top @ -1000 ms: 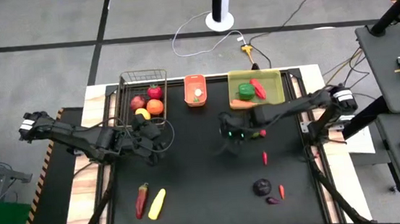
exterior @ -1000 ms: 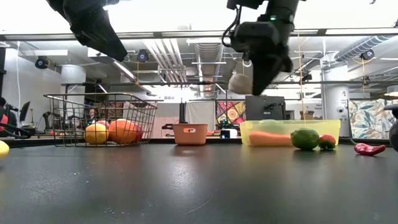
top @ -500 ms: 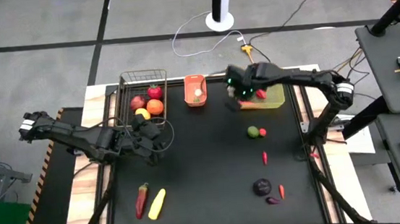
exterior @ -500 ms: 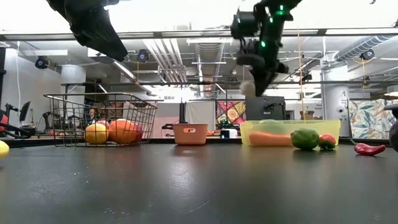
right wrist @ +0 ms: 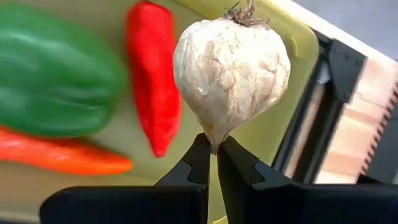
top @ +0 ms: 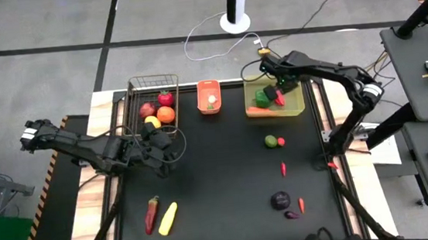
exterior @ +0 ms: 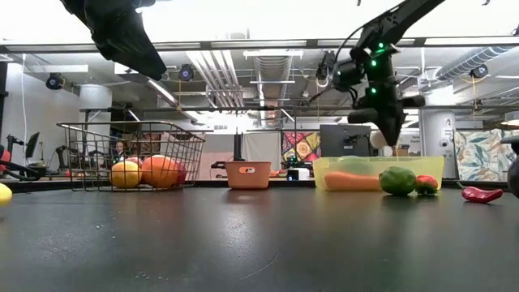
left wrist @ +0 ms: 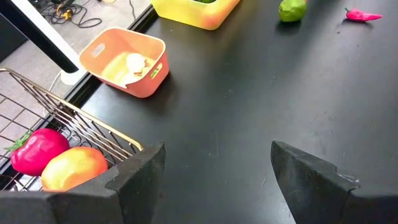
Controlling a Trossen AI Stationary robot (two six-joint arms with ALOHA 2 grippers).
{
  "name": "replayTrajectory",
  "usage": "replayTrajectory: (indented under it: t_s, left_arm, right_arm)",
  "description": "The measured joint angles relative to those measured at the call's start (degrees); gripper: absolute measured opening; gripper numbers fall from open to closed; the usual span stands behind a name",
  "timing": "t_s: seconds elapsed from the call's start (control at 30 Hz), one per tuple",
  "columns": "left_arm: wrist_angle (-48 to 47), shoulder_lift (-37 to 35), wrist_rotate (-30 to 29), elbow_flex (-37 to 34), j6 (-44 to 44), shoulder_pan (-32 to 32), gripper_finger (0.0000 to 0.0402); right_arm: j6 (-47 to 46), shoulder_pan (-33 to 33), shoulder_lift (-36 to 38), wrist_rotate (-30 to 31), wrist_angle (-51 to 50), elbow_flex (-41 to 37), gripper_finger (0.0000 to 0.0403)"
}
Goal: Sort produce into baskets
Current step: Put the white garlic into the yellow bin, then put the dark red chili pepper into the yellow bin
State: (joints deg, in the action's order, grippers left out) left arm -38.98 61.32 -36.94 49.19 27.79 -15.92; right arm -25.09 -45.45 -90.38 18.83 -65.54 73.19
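While the right end effector (right wrist: pixel 212 155) hangs over the yellow-green bin (top: pixel 294 110) at the desk's (top: pixel 221 205) far edge, its fingers are pressed together on the stem tip of one white garlic bulb (right wrist: pixel 231 65). Beneath it in the bin lie one green pepper (right wrist: pixel 53 78), one red chilli (right wrist: pixel 151 74) and one carrot (right wrist: pixel 59 155). Beside the bin sits one small orange basket (top: pixel 209 97), then one wire basket (top: pixel 152 83) holding four fruits. The left end effector (left wrist: pixel 214 168), fingers spread and empty, hovers just in front of the wire basket. Nearer the front, loose on the desk, are one lime (top: pixel 270 141), one eggplant (top: pixel 280 200), a few small chillies, one corn cob (top: pixel 167 218) and one dark red pepper (top: pixel 152 214); the middle stretch between them lies open.
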Motion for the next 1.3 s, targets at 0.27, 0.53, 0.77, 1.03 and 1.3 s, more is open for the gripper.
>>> replayTrajectory:
  t_s: [0.27,0.53,0.77,1.03,1.3]
  left_arm:
    - [0.02,0.0,0.01,0.0,0.0,0.0,0.0272]
    - [0.04,0.0,0.01,0.0,0.0,0.0,0.0272]
    - [0.07,0.0,0.03,0.0,0.58,0.0,0.0272]
    - [0.02,0.0,2.45,0.0,4.52,0.0,0.0272]
    - [-0.03,-0.01,10.5,0.0,12.93,-0.13,0.0272]
  right_arm:
    - [-1.37,-1.76,-1.6,4.85,1.56,-3.03,0.0013]
    - [-1.34,-1.98,-4.53,5.22,1.99,-3.11,0.0014]
    - [-0.91,-1.97,-5.69,5.22,2.23,-3.11,0.0082]
    - [1.08,-1.93,-5.54,5.22,3.72,-3.11,0.0159]
    - [2.7,0.94,-4.54,5.2,5.05,-2.21,0.0184]
